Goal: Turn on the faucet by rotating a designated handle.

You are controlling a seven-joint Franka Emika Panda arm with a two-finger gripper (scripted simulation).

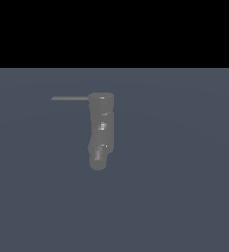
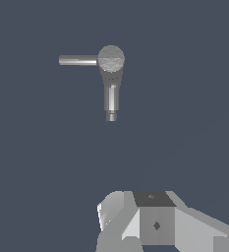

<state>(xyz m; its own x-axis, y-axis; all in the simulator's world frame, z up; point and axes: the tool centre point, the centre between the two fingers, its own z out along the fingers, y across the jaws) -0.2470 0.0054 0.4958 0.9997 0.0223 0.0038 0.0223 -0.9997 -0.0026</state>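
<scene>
A flat, matte blue-grey counter (image 1: 185, 197) fills the lower part of the exterior view, under a plain black band.

Going from that view's left to its right, the first thing is the handle (image 1: 69, 98): a thin, straight, smooth grey rod lying level, much slimmer than the body it joins. Its free end points toward the exterior view's left; its other end meets the top of the faucet (image 1: 102, 128). The faucet is a dull grey, chunky column built of about 3 stacked cylindrical segments, slightly bent, with small bright glints on its surface and a rounded, narrower lower end. It stands alone near the middle of the counter. No arm shows in this view.

The wrist view looks straight down on the same fixture. Here the faucet (image 2: 111, 74) shows a round, faintly faceted cap, with a tapering spout and a small stepped tip running away from it, a shape the exterior view does not reveal. The handle (image 2: 77, 60) sticks out sideways from the cap, at a right angle to the spout, with a pale sheen along its length.

Only the wrist view shows the end effector (image 2: 155, 221): blocky, angular, pale grey and white housing with 1 dark panel, well apart from the faucet. Its fingertips are out of frame, so I cannot tell whether it is open or closed.
</scene>
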